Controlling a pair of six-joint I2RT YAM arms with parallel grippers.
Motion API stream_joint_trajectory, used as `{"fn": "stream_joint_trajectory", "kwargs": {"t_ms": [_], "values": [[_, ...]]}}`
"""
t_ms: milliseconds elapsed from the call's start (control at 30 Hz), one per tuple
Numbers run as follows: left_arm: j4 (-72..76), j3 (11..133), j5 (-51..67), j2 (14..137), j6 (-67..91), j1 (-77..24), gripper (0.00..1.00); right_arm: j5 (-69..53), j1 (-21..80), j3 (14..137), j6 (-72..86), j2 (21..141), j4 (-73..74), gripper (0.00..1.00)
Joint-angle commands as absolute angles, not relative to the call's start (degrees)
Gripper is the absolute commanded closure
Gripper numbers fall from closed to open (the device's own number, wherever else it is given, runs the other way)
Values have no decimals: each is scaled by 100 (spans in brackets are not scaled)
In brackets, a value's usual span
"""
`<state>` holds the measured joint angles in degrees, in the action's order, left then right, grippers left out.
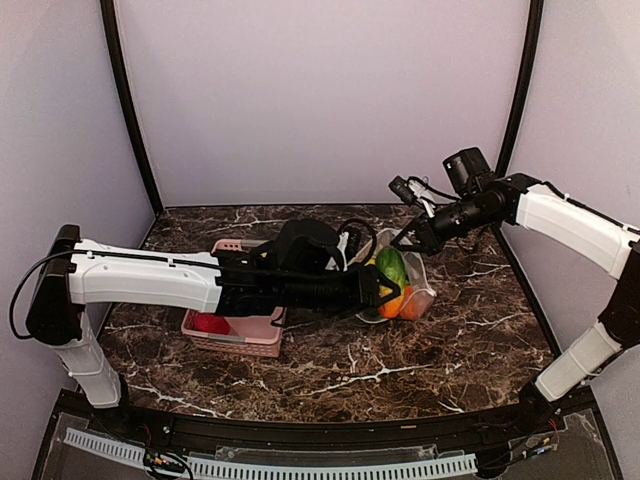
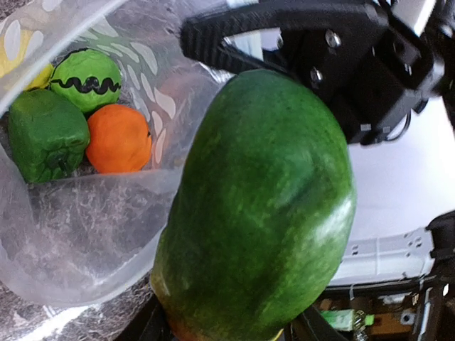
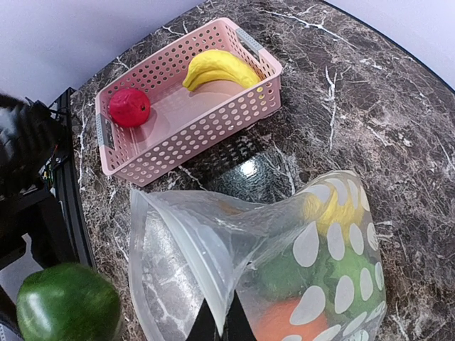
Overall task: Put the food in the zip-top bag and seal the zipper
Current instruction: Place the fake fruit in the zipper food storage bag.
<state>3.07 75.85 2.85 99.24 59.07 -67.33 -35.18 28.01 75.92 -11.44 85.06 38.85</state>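
Note:
My left gripper (image 2: 227,321) is shut on a large green fruit (image 2: 263,206), held at the open mouth of the zip-top bag (image 2: 92,234). That fruit (image 1: 393,266) hangs just above the bag (image 1: 420,297) in the top view. My right gripper (image 3: 220,328) is shut on the bag's upper lip, lifting it; the zipper (image 3: 186,250) runs along that raised edge. Inside lie a green bell pepper, a green ball with a black wavy line (image 2: 87,80), an orange (image 2: 119,138) and a yellow piece (image 3: 328,209). A banana (image 3: 217,69) and a magenta-red piece (image 3: 129,107) lie in the basket.
The pink slotted basket (image 3: 234,114) stands left of the bag, partly under my left arm (image 1: 150,280) in the top view. Dark marble tabletop (image 1: 400,360) surrounds both. White walls close the back and sides.

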Motion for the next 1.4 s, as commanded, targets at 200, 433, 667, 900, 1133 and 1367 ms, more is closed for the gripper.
{"fn": "stream_joint_trajectory", "kwargs": {"t_ms": [200,433,667,900,1133,1367], "values": [[686,8088,602,10582,7279,-6370,64,-3409,2865,7480,-994,8065,3568,100],[641,8168,392,10915,7662,-6162,64,-3477,2874,7451,-980,8033,3553,100],[692,8409,-188,11184,7723,-5932,61,-3725,2915,7336,-1002,8117,3524,100],[765,8988,-92,11891,8068,-5741,49,-4086,2944,7497,-895,8291,3581,100],[1990,8786,230,12290,8842,-5648,43,-4114,2943,7630,-853,8297,3617,100],[1610,9297,442,12382,8420,-5644,32,-4148,2944,7717,-843,8404,3677,100]]}}
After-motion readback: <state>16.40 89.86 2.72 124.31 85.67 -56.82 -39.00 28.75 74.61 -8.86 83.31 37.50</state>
